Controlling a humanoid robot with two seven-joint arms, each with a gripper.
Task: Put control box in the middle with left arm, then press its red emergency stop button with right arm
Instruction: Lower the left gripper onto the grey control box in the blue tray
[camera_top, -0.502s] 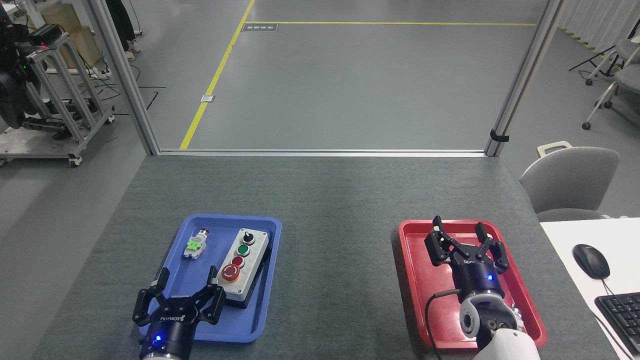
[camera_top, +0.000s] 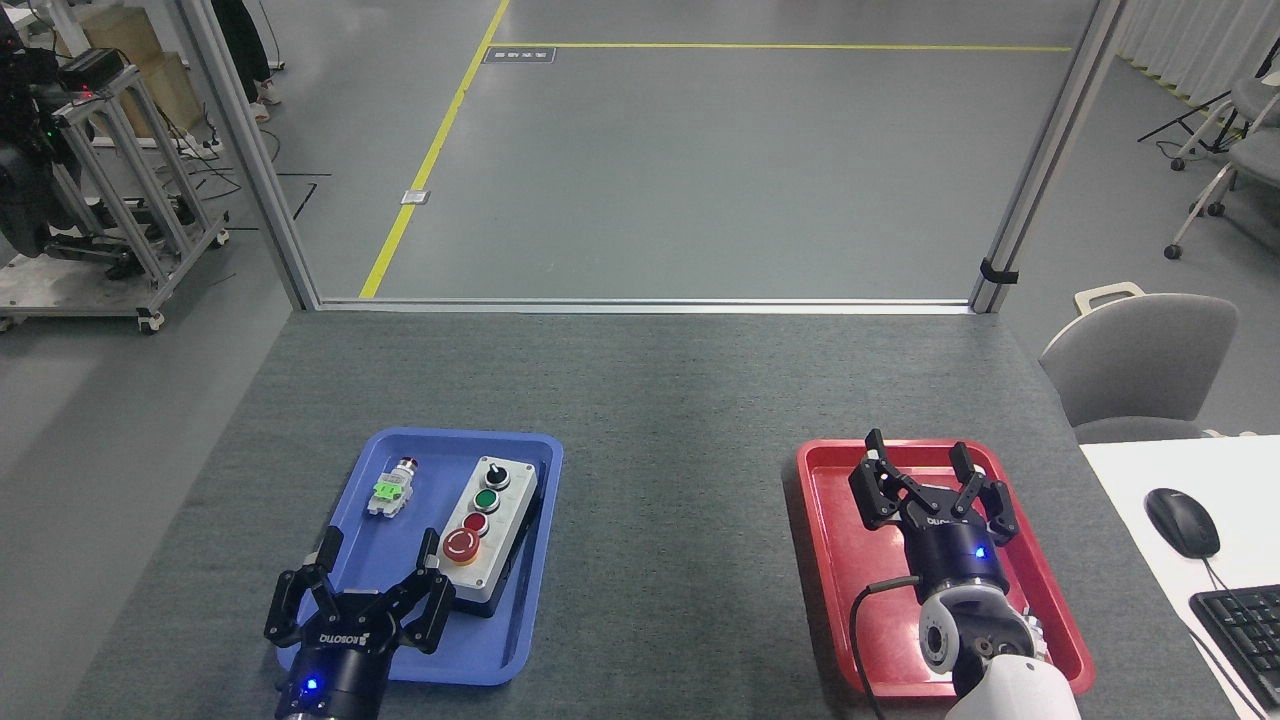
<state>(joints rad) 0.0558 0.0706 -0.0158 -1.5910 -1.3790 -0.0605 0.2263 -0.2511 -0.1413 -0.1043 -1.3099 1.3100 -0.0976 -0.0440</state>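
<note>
— While the control box (camera_top: 487, 530) lies in the blue tray (camera_top: 400, 455), where is the left gripper (camera_top: 378, 575)?
— Over the tray's near end, fingers spread, empty.
— Right gripper (camera_top: 925, 480)?
— Spread, empty, above the red tray (camera_top: 830, 560).

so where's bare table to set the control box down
The widest free patch is the grey tabletop between the blue tray and the red tray, and the whole far strip beyond both. The blue tray is crowded: control box, a small push-button part, and the left gripper.

Grey control box (camera_top: 487, 533), knob and buttons in a row, lying flat in blue tray (camera_top: 400, 445)
</note>
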